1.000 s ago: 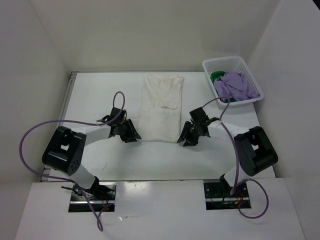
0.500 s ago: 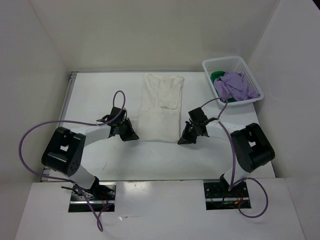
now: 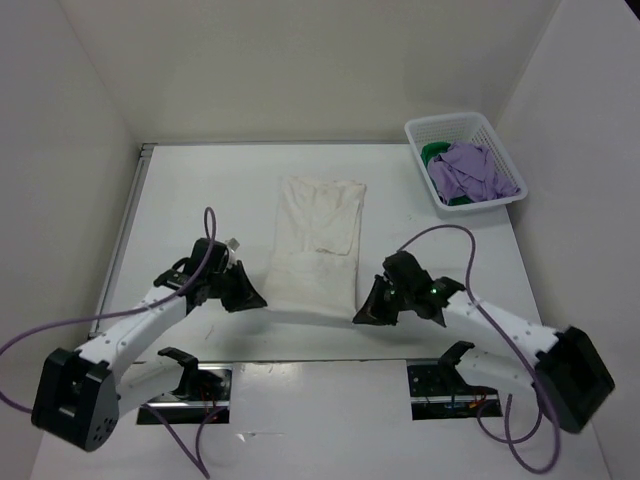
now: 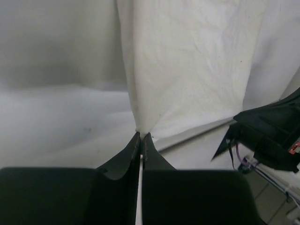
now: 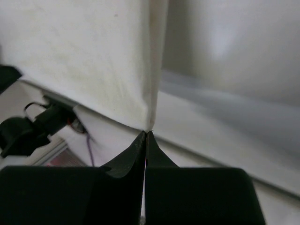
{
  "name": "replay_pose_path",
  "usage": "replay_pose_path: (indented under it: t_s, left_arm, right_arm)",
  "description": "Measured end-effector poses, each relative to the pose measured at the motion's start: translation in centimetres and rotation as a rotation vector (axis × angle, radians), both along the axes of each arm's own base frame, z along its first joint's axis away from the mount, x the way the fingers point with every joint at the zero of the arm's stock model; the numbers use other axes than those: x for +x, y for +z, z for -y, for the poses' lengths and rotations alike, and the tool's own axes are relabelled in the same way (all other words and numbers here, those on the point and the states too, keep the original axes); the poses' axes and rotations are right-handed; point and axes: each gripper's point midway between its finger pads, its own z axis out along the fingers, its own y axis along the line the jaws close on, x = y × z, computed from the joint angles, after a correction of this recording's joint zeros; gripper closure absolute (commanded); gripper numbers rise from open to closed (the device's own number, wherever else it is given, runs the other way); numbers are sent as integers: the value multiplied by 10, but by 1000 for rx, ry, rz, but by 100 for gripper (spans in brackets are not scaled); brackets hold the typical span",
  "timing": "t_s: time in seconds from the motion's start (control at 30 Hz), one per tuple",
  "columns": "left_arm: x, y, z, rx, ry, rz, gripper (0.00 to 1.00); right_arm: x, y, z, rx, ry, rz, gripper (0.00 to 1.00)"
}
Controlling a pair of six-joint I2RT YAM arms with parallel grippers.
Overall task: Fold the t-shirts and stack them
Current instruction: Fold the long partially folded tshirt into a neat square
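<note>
The white tabletop fills the middle of the top view, with pale walls on three sides. Down its centre lies the white t-shirt, a long narrow strip from the upper middle of the frame to the lower middle, collar end far from the arm bases and hem end close to them. We judge it to be partly folded already, its sides turned in.

At the upper right stands the lattice basket, well apart from the strip. It holds the lavender t-shirt bunched on top, with the green t-shirt showing only at its left side (both not yet folded, as far as we can see).

The left hand is at the strip's lower left corner and the right hand at its lower right. Each wrist view shows the jaws pinched tight on a corner of white cloth, which fans away from the tips. The hem runs taut between them. We think this two-corner hold keeps the edge straight, so it can be carried up over the strip for a crosswise fold.

We see nothing lying on the strip. The purple cables arch beside the arms, apart from the cloth.
</note>
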Motion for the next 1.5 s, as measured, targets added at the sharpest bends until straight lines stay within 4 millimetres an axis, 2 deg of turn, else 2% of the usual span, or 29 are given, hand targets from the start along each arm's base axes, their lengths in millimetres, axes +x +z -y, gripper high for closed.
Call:
replay_pose_path:
  t_s: [0.1, 0.17, 0.23, 0.3, 0.37, 0.47, 0.6, 0.7, 0.8, 0.9, 1.03, 1.1, 1.17, 1.23, 1.33, 1.4, 1.5]
  left_arm:
    - [-30, 5, -2, -27, -25, -51, 100]
    - [-42, 11, -1, -48, -28, -78, 100]
    - [-47, 20, -2, -52, -31, -91, 100]
    - [-40, 36, 0, -51, -27, -79, 100]
    - [-17, 62, 6, -57, -26, -29, 100]
    - [31, 93, 19, -73, -16, 62, 100]
    - [105, 111, 31, -63, 15, 129, 100]
    - [165, 118, 38, -43, 37, 190, 100]
    - [220, 116, 39, -21, 65, 243, 100]
    - [266, 96, 34, 1, 101, 245, 100]
    - [308, 54, 27, 30, 135, 198, 99]
    - [320, 38, 26, 42, 145, 184, 98]
    - [329, 28, 27, 48, 151, 183, 97]
    - [336, 27, 28, 47, 155, 193, 93]
    - [353, 36, 32, 31, 152, 234, 67]
    - [373, 47, 37, 3, 150, 291, 47]
    - [382, 53, 38, -13, 150, 320, 45]
  right_arm:
    - [-27, 29, -1, 95, -4, 10, 100]
    - [-34, 50, 0, 162, -25, 32, 100]
    - [-37, 61, 1, 195, -36, 34, 100]
    - [-34, 61, 2, 166, -40, 8, 100]
    - [-18, 63, 4, 124, -54, 1, 100]
    - [42, 78, 15, 82, -122, 49, 100]
    - [131, 112, 40, 46, -190, 186, 100]
    - [185, 131, 48, 20, -184, 285, 100]
    - [232, 125, 50, -10, -169, 315, 100]
    - [273, 95, 50, -51, -157, 289, 100]
    - [313, 51, 46, -94, -141, 241, 100]
    - [331, 37, 45, -112, -141, 232, 100]
    - [349, 33, 45, -126, -147, 247, 100]
    - [361, 36, 46, -140, -156, 269, 100]
    - [372, 47, 48, -152, -166, 303, 98]
    - [376, 52, 49, -159, -177, 320, 83]
    - [377, 54, 51, -164, -188, 320, 67]
